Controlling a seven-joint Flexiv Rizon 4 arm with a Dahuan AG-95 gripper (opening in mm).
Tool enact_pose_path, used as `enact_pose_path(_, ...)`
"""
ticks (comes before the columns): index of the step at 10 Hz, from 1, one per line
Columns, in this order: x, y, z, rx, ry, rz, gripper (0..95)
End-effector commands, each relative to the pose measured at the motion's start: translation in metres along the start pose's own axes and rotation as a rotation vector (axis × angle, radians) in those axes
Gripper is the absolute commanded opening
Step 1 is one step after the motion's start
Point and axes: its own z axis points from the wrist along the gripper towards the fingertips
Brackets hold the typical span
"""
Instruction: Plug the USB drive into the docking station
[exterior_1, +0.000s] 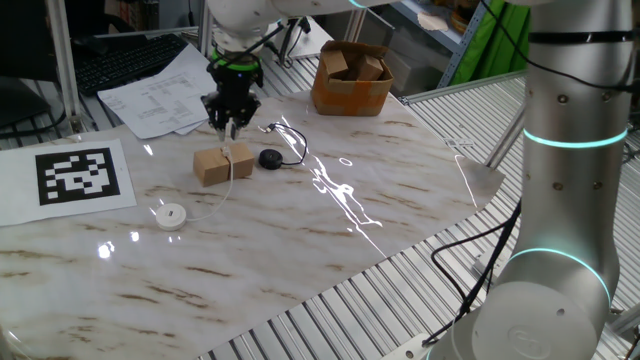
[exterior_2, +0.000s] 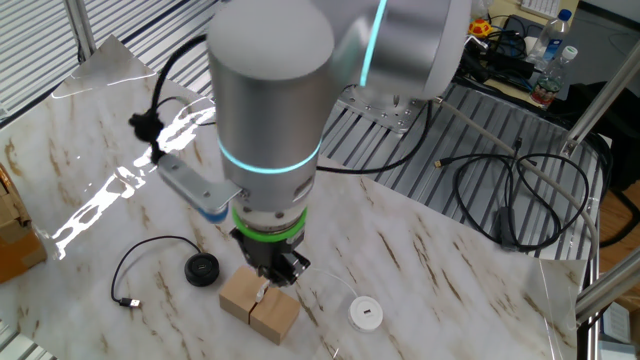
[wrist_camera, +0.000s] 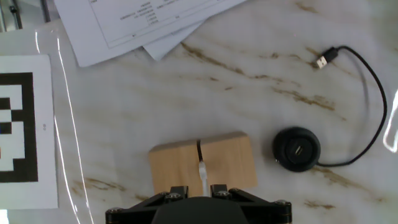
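The USB drive (wrist_camera: 203, 169) is a small white stick over the dark slot of a wooden block (wrist_camera: 227, 165). My gripper (wrist_camera: 199, 190) hangs straight above the block (exterior_1: 222, 165) with its fingers open around the top of the drive (exterior_1: 228, 152). The drive's lower end is at the slot. The docking station (wrist_camera: 297, 149) is a round black puck with a USB port on top and a black cable. It lies just right of the block and also shows in both fixed views (exterior_1: 270, 158) (exterior_2: 203, 270). The gripper (exterior_2: 275, 275) is beside it, not above it.
A white round disc (exterior_1: 170, 215) with a thin wire lies left of the block. Papers (exterior_1: 165, 95) and a black-and-white marker sheet (exterior_1: 80, 175) lie at the left. A cardboard box (exterior_1: 350, 80) stands at the back. The lower part of my own arm (exterior_1: 560, 200) stands at the right.
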Motion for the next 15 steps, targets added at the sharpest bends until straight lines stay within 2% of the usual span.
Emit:
enact_pose_path(1, -0.007, 0.001, 0.007, 0.002, -0.007, -0.03, 19.0)
enact_pose_path(5, -0.01, 0.003, 0.019, 0.005, -0.017, -0.043, 19.0)
enact_pose_path(9, -0.015, -0.004, 0.026, 0.004, -0.019, -0.065, 19.0)
enact_pose_path(15, -0.014, -0.005, 0.036, 0.005, -0.019, -0.084, 19.0)
